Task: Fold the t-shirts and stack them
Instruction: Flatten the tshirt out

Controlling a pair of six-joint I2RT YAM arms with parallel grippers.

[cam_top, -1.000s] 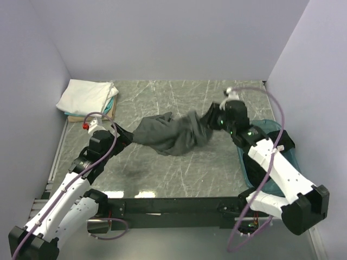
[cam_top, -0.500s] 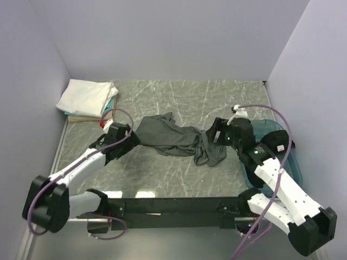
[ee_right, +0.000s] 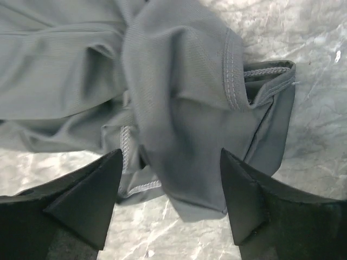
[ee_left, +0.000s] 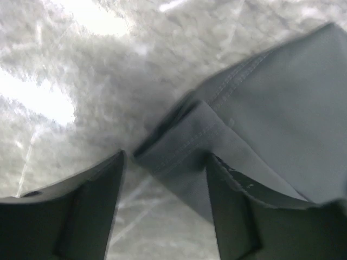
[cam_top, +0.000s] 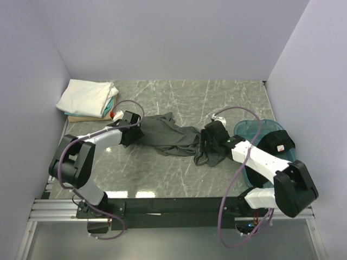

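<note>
The dark charcoal-grey t-shirt [cam_top: 173,138] lies crumpled on the marble table, stretched left to right. My left gripper [cam_top: 134,134] is open at its left end; in the left wrist view a hemmed corner of the shirt [ee_left: 238,108] lies between the spread fingers of that gripper [ee_left: 164,157]. My right gripper [cam_top: 209,143] is open over the shirt's bunched right end; in the right wrist view the grey folds [ee_right: 179,108] lie between the open fingers of that gripper [ee_right: 171,154]. A folded white t-shirt [cam_top: 84,96] tops a teal one [cam_top: 113,102] at the back left.
A teal plastic bin [cam_top: 255,129] stands at the right edge, with a dark item bearing a white label [cam_top: 280,147] inside. The shirt stack rests on a tan layer [cam_top: 81,117]. Pale lavender walls close in the left, back and right sides.
The shirt still lies on the table. Both grippers have come down and now stand open at its ends.
</note>
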